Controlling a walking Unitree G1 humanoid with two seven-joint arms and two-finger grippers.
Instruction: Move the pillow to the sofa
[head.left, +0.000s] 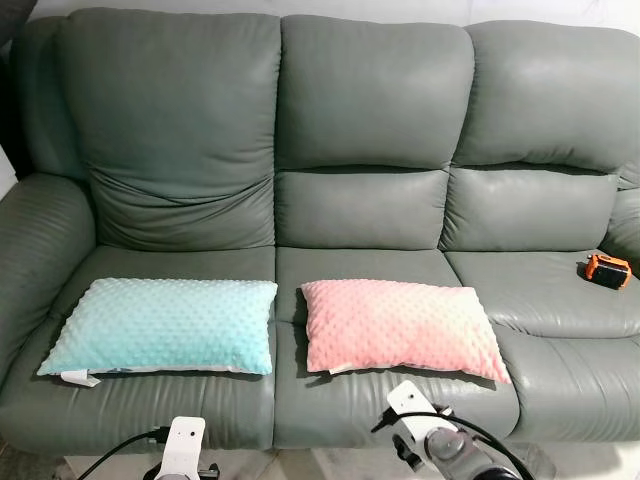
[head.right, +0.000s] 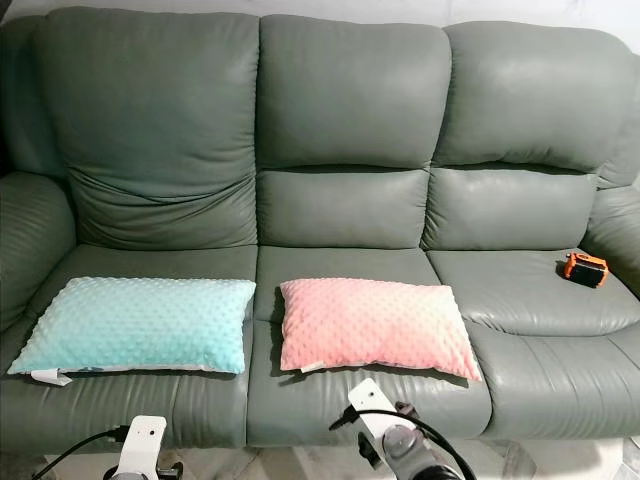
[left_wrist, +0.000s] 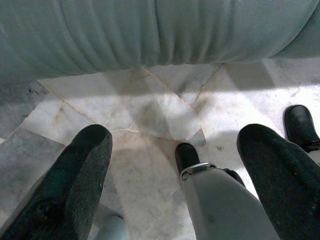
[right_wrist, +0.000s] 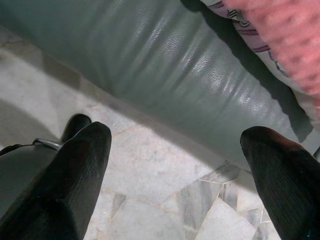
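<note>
A pink dotted pillow (head.left: 400, 326) lies flat on the middle seat of the grey-green leather sofa (head.left: 370, 110). A mint dotted pillow (head.left: 165, 325) lies flat on the left seat. Both arms hang low in front of the sofa, their wrists at the bottom edge of the eye views. My left gripper (left_wrist: 175, 150) is open over the marble floor below the sofa's front. My right gripper (right_wrist: 175, 145) is open too, with nothing between its fingers, pointing at the sofa's front edge just under the pink pillow's corner (right_wrist: 280, 35).
A small orange and black object (head.left: 608, 270) rests on the right seat near the armrest. Pale marble floor (left_wrist: 150, 110) runs along the sofa's base. My own legs and black feet (left_wrist: 300, 127) stand on it beneath the grippers.
</note>
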